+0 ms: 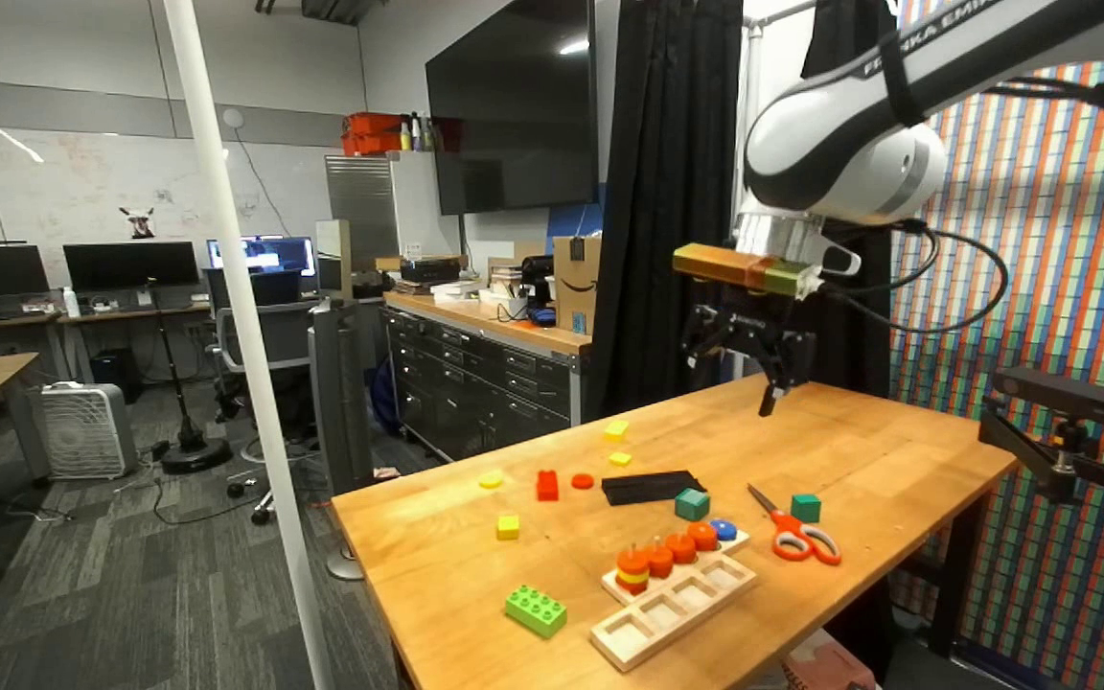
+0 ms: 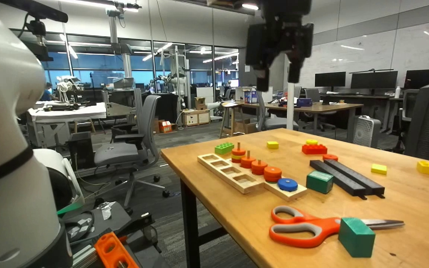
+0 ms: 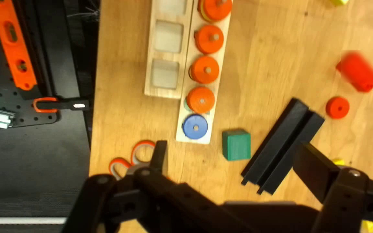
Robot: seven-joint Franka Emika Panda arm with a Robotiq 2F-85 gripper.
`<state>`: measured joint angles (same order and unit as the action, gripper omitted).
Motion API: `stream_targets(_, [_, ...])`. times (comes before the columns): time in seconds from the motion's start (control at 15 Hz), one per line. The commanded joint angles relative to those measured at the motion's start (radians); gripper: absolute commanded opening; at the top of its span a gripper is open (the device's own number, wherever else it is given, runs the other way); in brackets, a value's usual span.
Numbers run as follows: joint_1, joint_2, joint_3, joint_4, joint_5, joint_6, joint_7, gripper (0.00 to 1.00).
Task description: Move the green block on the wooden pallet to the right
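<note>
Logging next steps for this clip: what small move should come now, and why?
Probably lower the open gripper toward the green block near the blue disc: the gripper hangs above the table, and the wrist view shows that block framed between its fingers. Another green block near the scissors leaves the target uncertain.

In an exterior view I can read 1 name, "FRANKA EMIKA", along the robot arm. A cardboard box there carries a curved smile-arrow logo. Marks on the whiteboard are too faint for me.
</note>
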<state>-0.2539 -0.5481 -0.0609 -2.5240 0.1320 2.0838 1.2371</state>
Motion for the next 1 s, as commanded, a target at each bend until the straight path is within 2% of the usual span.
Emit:
stream_targets(0.0, [0.098,-0.092,0.059,0.102,0.051,-0.227,-0.042,1.0])
stream_targets(0.2, [0.166,-0.121,0.09,0.139,0.086,-0.339,-0.105,1.0])
stream_targets(0.47, [0.215,-0.142,0.094,0.112,0.096,-0.4,-0.271,1.0])
stream_targets(0.73, [0.221,-0.149,0.09,0.058,0.079,-0.438,-0.488,1.0])
stream_targets(0.8, [0.184,-0.128,0.122,0.08,0.09,-0.42,-0.412,1.0])
stream_targets(0.93, [0.184,-0.128,0.121,0.059,0.09,-0.425,-0.47,1.0])
